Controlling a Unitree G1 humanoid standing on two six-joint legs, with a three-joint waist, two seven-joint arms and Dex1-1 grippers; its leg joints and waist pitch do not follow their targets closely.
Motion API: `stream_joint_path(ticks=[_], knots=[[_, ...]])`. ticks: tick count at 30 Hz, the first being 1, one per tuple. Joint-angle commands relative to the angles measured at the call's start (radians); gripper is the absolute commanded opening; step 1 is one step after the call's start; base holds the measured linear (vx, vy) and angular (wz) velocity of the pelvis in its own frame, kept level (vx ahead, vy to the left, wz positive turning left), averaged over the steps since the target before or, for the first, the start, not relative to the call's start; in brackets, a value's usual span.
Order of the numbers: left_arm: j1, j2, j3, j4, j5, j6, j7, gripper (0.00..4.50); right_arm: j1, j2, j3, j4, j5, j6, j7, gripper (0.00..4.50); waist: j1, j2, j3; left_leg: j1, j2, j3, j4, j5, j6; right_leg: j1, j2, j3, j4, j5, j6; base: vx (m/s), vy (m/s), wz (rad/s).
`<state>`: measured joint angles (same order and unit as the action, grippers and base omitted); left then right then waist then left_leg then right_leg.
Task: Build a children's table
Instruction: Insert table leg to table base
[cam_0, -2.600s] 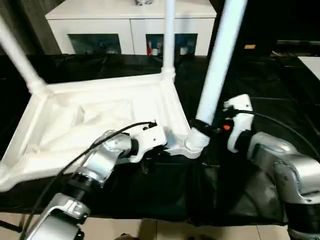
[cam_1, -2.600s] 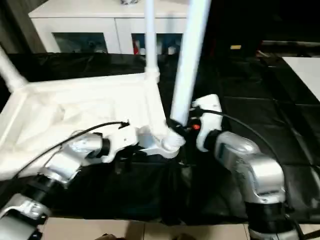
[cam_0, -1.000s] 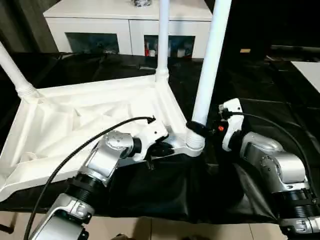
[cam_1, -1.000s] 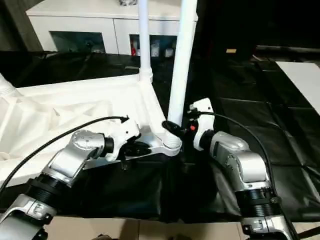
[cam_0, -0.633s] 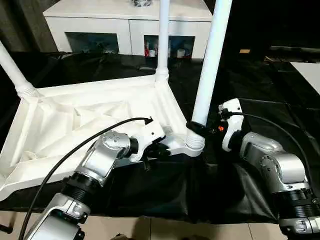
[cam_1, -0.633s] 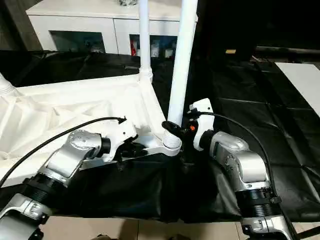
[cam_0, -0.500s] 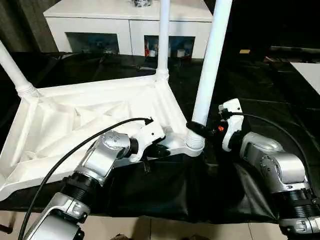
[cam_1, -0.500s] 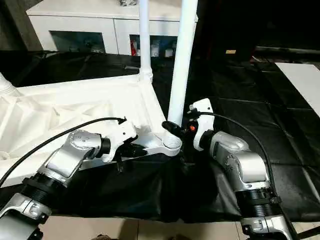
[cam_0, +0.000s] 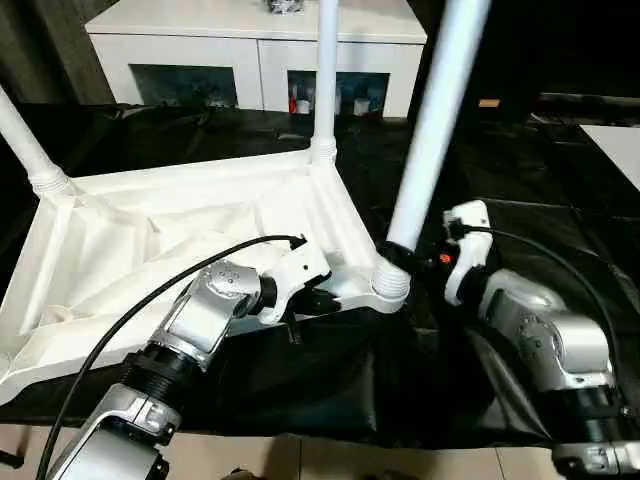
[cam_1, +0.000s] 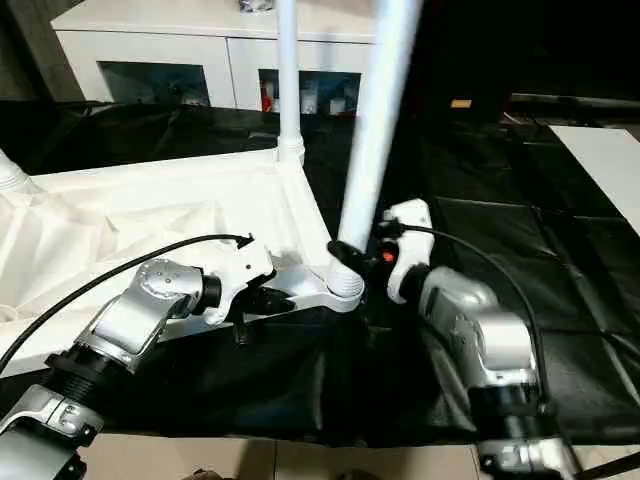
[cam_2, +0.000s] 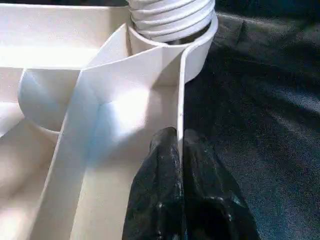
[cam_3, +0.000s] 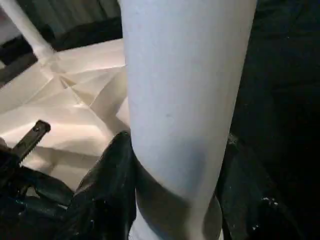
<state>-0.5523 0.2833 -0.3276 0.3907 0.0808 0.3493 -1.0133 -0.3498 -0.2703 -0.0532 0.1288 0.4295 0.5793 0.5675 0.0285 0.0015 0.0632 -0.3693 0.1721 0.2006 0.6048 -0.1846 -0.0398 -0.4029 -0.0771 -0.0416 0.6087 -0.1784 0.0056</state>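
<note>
One white plastic rectangular tabletop (cam_0: 170, 240) lies upside down on a black sheet-covered surface (cam_0: 520, 190), its ribbed underside up. Three long white tapered tube legs stand in its corner sockets: one at the far left corner (cam_0: 25, 140), one upright at the far right corner (cam_0: 326, 70), and one at the near right corner (cam_0: 435, 120) that leans to the right.

Two grippers are at work. The left gripper (cam_2: 179, 150) has its black fingers (cam_2: 160, 175) pressed together on the thin near wall of the tabletop, just beside the near right socket (cam_2: 195, 47). The right gripper (cam_3: 175, 165) has its two fingers on either side of the leaning leg's lower end — about half open, closed around the tube.

The left wrist view shows what the head views hide — the ridged end of the leg seated in the socket and the wall pinched between the fingers. The right wrist view shows the leaning tube close up, with the tabletop's ribs and the far left leg behind it.

The tabletop's near edge sits close to the front edge of the sheet; to the right lies open black sheet. One white cabinet with dark glass doors (cam_0: 240, 60) stands behind.
</note>
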Motion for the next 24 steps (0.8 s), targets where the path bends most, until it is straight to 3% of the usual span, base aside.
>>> stream_joint_path(ticks=[1,5,8,10,12,16,19,22,24], knots=[[-0.016,-0.005,0.02,0.017,-0.011,0.007,0.044,0.0,0.042,0.014,-0.02,0.025,0.004,-0.008,-0.024,1.86,0.001,-0.006,-0.064,0.015,0.051,-0.031,-0.079,-0.288,0.004,0.031,-0.065,0.041,-0.095,-0.379,-0.192,0.0,0.0,0.0],[-0.022,-0.009,0.031,0.026,-0.01,-0.002,0.063,0.0,0.092,0.039,-0.035,0.015,0.004,-0.053,-0.032,1.86,0.002,-0.002,-0.064,0.015,0.053,-0.033,-0.083,-0.306,-0.004,0.031,-0.066,0.04,-0.098,-0.392,-0.182,0.0,0.0,0.0],[-0.033,-0.016,0.046,0.044,-0.011,-0.025,0.091,0.0,0.137,0.069,-0.044,0.001,-0.022,-0.16,-0.056,1.86,0.002,0.003,-0.062,0.018,0.052,-0.034,-0.085,-0.34,-0.01,0.026,-0.067,0.039,-0.105,-0.42,-0.172,0.0,0.0,0.0],[-0.042,-0.019,0.053,0.057,-0.012,-0.033,0.103,0.0,0.155,0.084,-0.046,0.001,-0.036,-0.211,-0.065,1.86,0.002,0.001,-0.064,0.017,0.052,-0.037,-0.086,-0.34,-0.009,0.029,-0.067,0.039,-0.103,-0.419,-0.171,0.0,0.0,0.0],[-0.053,-0.022,0.063,0.071,-0.016,-0.038,0.111,0.0,0.169,0.097,-0.048,0.002,-0.054,-0.257,-0.082,1.86,0.002,0.007,-0.065,0.013,0.051,-0.037,-0.089,-0.335,-0.006,0.03,-0.068,0.038,-0.104,-0.412,-0.167,0.0,0.0,0.0],[-0.078,-0.021,0.074,0.1,-0.016,-0.048,0.122,0.0,0.187,0.118,-0.041,0.016,-0.076,-0.327,-0.095,1.86,0.004,0.012,-0.065,0.015,0.052,-0.036,-0.089,-0.347,-0.003,0.028,-0.067,0.039,-0.105,-0.389,-0.183,0.0,0.0,0.0],[-0.09,-0.017,0.071,0.115,-0.012,-0.054,0.121,0.0,0.194,0.12,-0.027,0.033,-0.098,-0.37,-0.096,1.86,0.005,0.012,-0.065,0.014,0.051,-0.037,-0.091,-0.351,-0.003,0.031,-0.067,0.038,-0.103,-0.384,-0.185,0.0,0.0,0.0],[-0.09,-0.007,0.066,0.106,-0.015,-0.05,0.104,0.0,0.199,0.084,0.05,0.041,-0.16,-0.37,-0.072,1.86,0.006,0.01,-0.066,0.011,0.052,-0.036,-0.091,-0.328,0.003,0.035,-0.066,0.038,-0.098,-0.346,-0.196,0.0,0.0,0.0],[-0.092,-0.004,0.062,0.108,-0.015,-0.052,0.1,0.0,0.197,0.079,0.059,0.044,-0.168,-0.366,-0.068,1.86,0.005,0.011,-0.065,0.012,0.052,-0.034,-0.09,-0.329,0.008,0.034,-0.067,0.039,-0.1,-0.352,-0.197,0.0,0.0,0.0]])
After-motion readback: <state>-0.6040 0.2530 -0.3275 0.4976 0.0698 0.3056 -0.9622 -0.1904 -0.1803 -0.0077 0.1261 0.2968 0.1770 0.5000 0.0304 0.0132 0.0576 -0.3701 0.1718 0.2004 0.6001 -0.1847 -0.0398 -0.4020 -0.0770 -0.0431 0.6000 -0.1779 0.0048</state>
